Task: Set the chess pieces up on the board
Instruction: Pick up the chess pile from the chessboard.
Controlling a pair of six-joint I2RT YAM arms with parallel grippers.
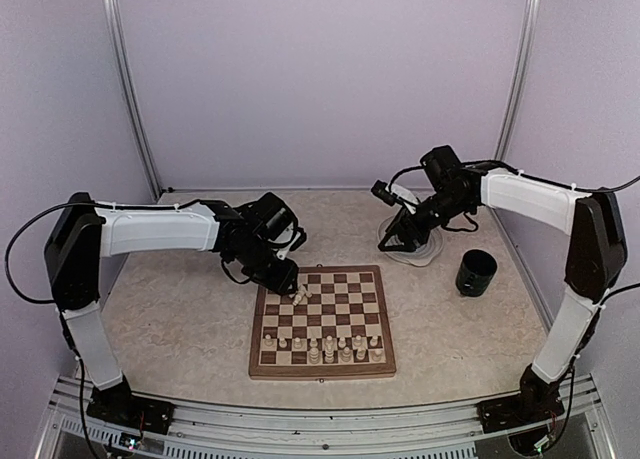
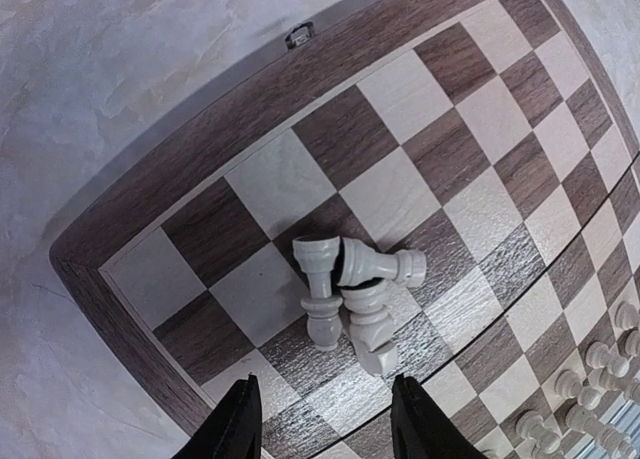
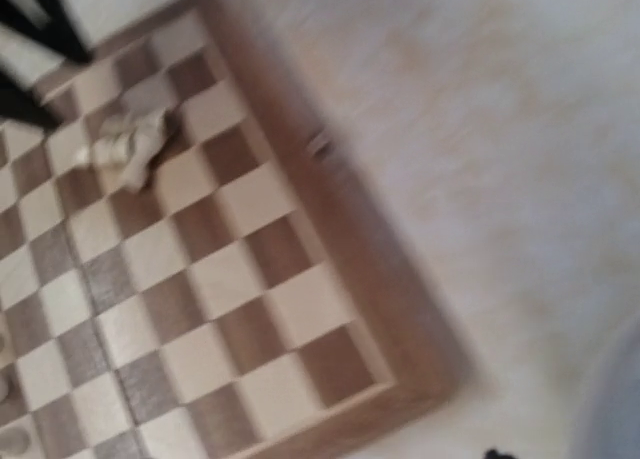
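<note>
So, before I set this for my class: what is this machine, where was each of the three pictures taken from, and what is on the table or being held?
These are two robot arms bolted at the table's near edge. The wide picture comes from a fixed camera above and behind them; the other two come from small cameras on each wrist.

On the table lies a flat wooden chessboard with dark brown and cream squares. Pale cream chess pieces stand along its near rows, and a few more lie toppled in a small heap on the squares near the far left corner. To the right of the board are a round grey-ringed plate and a black cup.

The left gripper hovers over the heap, jaws apart, holding nothing. The right gripper is over the plate; its wrist picture is blurred and does not show its fingers clearly, but its jaws are apart, holding nothing.
</note>
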